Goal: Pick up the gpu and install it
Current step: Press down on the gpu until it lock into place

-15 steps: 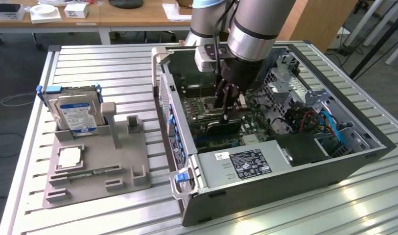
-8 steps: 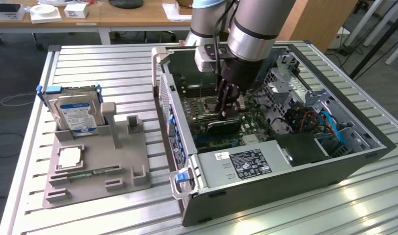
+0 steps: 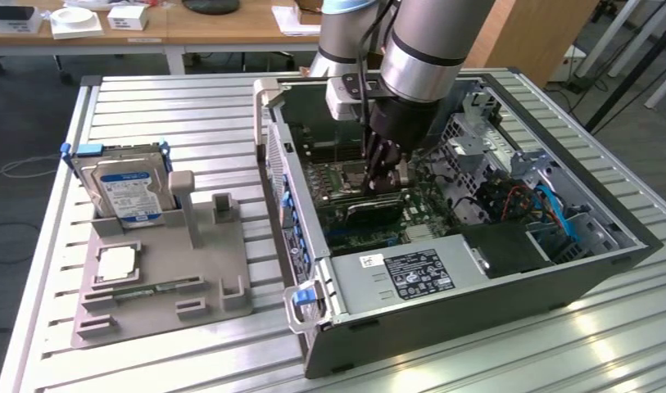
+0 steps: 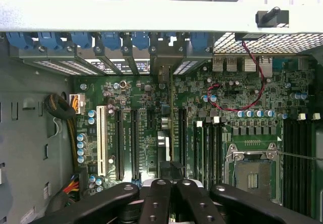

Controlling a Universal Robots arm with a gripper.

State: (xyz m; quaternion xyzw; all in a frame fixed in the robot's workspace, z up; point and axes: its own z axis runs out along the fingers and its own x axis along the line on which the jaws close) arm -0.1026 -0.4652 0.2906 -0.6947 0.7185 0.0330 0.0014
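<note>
The gpu point(image 3: 368, 210) is a thin black card standing on edge on the motherboard inside the open computer case point(image 3: 595, 270). In the wrist view the gpu point(image 4: 171, 128) shows edge-on as a dark strip running along a slot towards the rear brackets. My gripper point(image 3: 385, 182) reaches down into the case right above the card's top edge. Its black fingers point(image 4: 156, 199) are pressed together, so the gripper point(image 4: 171, 188) is shut, with its tips over the card's edge. I cannot tell whether the tips touch the card.
A grey parts holder point(image 3: 163, 270) at the exterior view's left carries a silver hard drive point(image 3: 125, 188) and a narrow memory stick point(image 3: 147, 288). Inside the case are the power supply point(image 3: 420, 274), an open CPU socket point(image 4: 252, 173) and cables point(image 3: 541, 205).
</note>
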